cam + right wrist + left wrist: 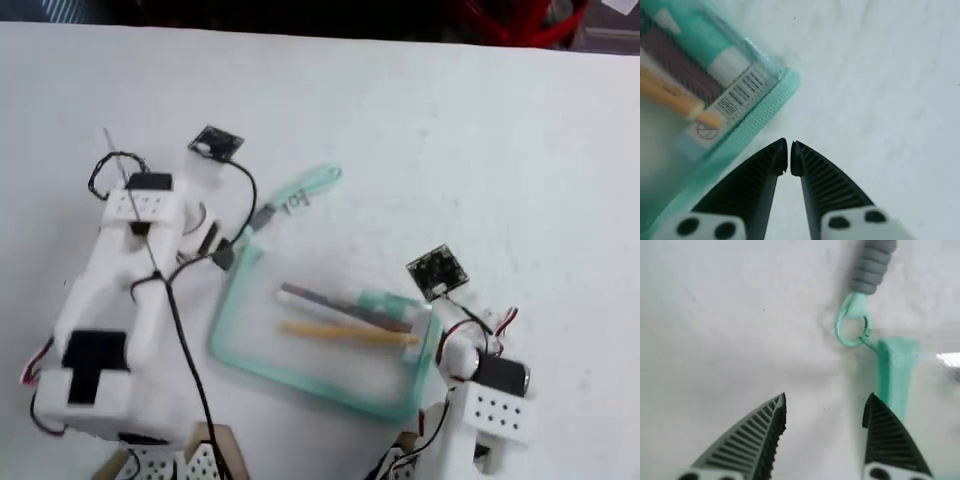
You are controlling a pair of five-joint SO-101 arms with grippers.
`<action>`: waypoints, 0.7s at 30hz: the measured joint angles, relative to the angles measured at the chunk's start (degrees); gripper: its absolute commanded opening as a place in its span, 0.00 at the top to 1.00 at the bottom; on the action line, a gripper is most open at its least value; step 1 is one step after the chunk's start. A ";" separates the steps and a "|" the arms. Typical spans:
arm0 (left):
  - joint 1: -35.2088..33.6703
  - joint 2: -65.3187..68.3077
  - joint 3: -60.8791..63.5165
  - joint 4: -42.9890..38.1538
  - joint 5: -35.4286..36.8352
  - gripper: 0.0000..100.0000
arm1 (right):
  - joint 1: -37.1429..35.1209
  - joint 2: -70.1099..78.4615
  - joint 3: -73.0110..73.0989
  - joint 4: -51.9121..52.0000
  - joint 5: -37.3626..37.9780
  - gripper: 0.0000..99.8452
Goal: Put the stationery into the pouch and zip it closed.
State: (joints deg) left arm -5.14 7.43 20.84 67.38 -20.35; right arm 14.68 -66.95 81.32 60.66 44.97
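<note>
- Pouch (222,325) lies flat on the worktop (450,120), pens (340,332) inside; zipping seems all that remains.
- Left end effector (826,397), spread open, hovers near the zip pull (852,305), likely to grab it.
- Right end effector (790,145), closed on nothing, sits at the pouch's corner, perhaps bracing it.

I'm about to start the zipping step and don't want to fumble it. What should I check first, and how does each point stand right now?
1. Stationery inside: ok. The yellow pen and dark pen lie within the clear pouch.
2. Left gripper open for a grasp: ok.
3. Zipper pull between the left fingers: not ok. It lies ahead of the tips, not between them.
4. Right gripper holding the pouch steady: not ok. It is shut beside the pouch corner, gripping nothing.
5. How far the zip is open: cannot tell.
</note>
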 measured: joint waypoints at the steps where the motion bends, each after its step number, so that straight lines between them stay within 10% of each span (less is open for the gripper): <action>1: -0.18 3.52 -2.46 1.49 0.26 0.77 | 0.09 3.08 -1.32 -0.09 -0.97 0.98; 21: 2.73 21.98 -23.56 13.01 1.23 0.78 | -17.23 63.82 -35.25 -5.54 -15.82 0.98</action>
State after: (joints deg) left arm -2.42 29.41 -2.73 80.40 -19.12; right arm -2.55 -3.12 46.07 55.12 29.14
